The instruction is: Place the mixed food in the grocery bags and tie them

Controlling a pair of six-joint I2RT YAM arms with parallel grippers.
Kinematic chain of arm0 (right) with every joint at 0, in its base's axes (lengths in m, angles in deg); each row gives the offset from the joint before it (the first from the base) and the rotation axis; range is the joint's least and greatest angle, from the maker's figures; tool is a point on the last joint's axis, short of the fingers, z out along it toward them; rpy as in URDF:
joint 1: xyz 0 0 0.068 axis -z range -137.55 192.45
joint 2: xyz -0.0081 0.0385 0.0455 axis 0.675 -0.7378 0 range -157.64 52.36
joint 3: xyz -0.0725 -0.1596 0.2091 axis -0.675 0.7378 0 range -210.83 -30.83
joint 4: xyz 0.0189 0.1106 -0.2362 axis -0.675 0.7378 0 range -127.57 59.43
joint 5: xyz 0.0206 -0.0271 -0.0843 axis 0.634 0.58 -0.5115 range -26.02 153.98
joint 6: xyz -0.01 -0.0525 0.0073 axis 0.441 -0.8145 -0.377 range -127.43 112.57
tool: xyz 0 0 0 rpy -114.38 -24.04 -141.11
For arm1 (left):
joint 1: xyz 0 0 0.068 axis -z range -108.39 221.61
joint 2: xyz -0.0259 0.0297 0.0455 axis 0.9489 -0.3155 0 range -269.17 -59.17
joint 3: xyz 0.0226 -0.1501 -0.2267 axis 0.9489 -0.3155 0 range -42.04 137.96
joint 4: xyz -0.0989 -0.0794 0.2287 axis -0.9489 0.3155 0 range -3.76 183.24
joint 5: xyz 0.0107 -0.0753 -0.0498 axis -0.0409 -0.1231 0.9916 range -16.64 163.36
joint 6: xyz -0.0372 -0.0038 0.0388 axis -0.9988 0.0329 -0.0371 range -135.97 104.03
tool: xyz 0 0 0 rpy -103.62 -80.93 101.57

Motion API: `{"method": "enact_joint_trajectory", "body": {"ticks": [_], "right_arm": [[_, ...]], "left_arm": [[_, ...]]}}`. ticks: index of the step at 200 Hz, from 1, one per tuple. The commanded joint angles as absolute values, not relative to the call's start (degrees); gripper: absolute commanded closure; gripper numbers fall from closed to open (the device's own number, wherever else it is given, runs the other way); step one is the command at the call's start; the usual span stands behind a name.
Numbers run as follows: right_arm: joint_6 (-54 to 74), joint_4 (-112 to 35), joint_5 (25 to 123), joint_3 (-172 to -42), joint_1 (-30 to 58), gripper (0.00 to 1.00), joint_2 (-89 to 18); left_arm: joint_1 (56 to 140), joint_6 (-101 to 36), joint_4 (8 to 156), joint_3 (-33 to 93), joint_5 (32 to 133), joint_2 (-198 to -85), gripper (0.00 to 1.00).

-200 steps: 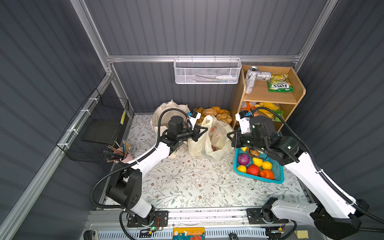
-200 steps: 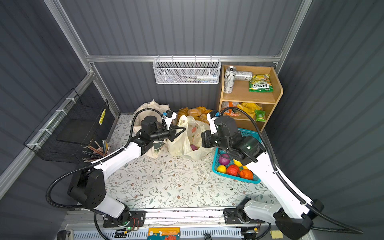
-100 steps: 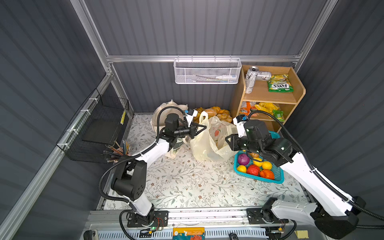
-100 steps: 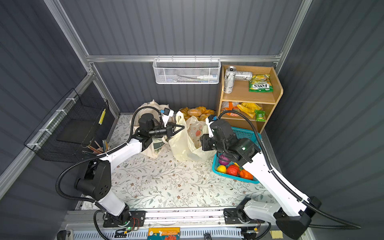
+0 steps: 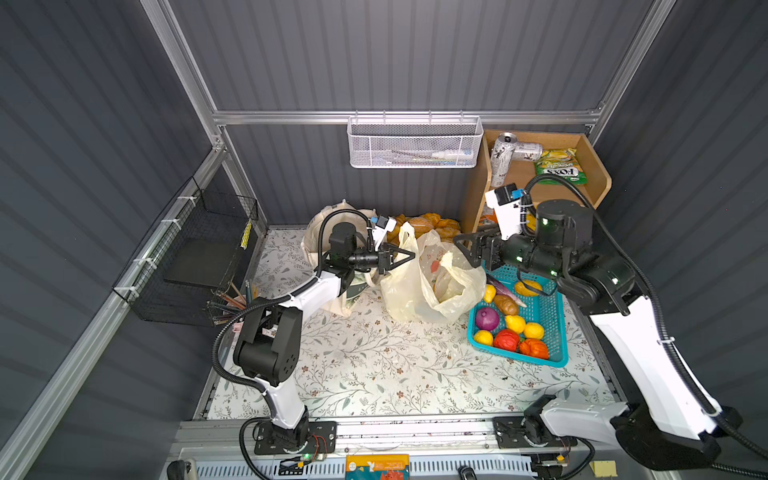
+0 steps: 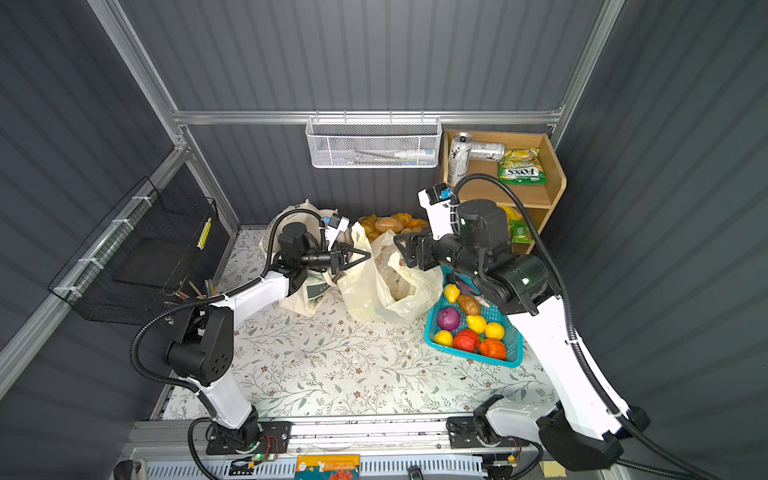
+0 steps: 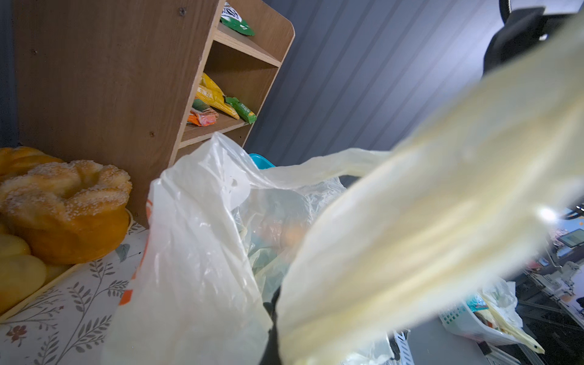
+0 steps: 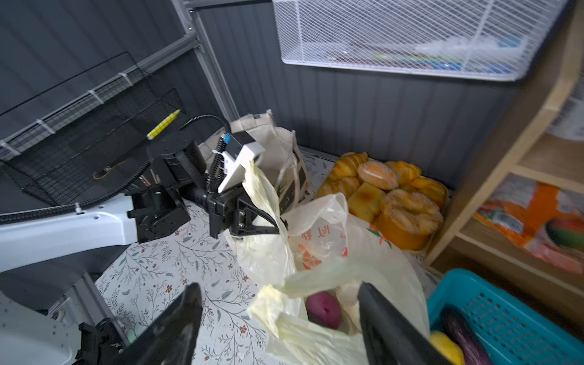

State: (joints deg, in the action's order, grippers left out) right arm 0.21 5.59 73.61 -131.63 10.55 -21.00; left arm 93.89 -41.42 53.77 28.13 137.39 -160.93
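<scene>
The cream-yellow plastic bag (image 5: 428, 286) stands open on the floral mat, with a purple item (image 8: 324, 308) inside. My left gripper (image 5: 409, 253) is shut on the bag's left handle (image 8: 259, 186) and holds it up. In the left wrist view the handle (image 7: 426, 221) covers the jaws. My right gripper (image 8: 281, 322) is open at the bag's right side, and the loose right handle (image 8: 316, 275) lies below its fingers (image 8: 177, 316). The beige canvas tote (image 5: 328, 224) sits behind the left arm. A purple onion (image 5: 486, 318) and an eggplant (image 5: 500, 286) lie in the turquoise basket (image 5: 555, 307).
A tray of bread (image 5: 428, 224) sits behind the bag. The wooden shelf (image 5: 598, 183) at the back right holds cans and snack packets. A white mesh basket (image 5: 415, 145) hangs on the back wall and a black wire basket (image 5: 199, 249) on the left wall.
My right gripper has opened and let go of the bag's right handle, which has slackened. It has drawn back a little. The left gripper keeps its hold.
</scene>
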Motion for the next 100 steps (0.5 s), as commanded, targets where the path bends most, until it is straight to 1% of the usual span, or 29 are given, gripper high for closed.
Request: {"method": "enact_joint_trajectory", "body": {"ticks": [1,4,10,31,69,100], "right_arm": [[-7.7,4.7,82.5,-133.8,10.7,0.22,-27.6],[-8.2,4.5,82.6,-134.2,10.7,0.22,-28.3],[-9.4,3.7,86.0,-134.7,10.6,0.21,-29.5],[-12.0,0.9,90.1,-135.5,10.8,0.21,-32.5],[-11.4,-1.7,93.0,-137.1,11.8,0.21,-36.7],[-10.8,-2.7,94.6,-137.1,12.4,0.22,-38.2]], "left_arm": [[93.7,-45.1,50.1,29.9,141.6,-162.1,1.00],[93.7,-45.6,49.7,29.9,141.9,-162.2,1.00],[93.7,-46.8,48.5,29.9,142.5,-162.5,1.00],[93.7,-50.8,44.7,30.1,144.3,-163.7,1.00],[93.7,-57.4,37.3,30.0,145.6,-165.5,1.00],[93.7,-59.4,35.3,30.0,146.1,-165.9,1.00]]}}
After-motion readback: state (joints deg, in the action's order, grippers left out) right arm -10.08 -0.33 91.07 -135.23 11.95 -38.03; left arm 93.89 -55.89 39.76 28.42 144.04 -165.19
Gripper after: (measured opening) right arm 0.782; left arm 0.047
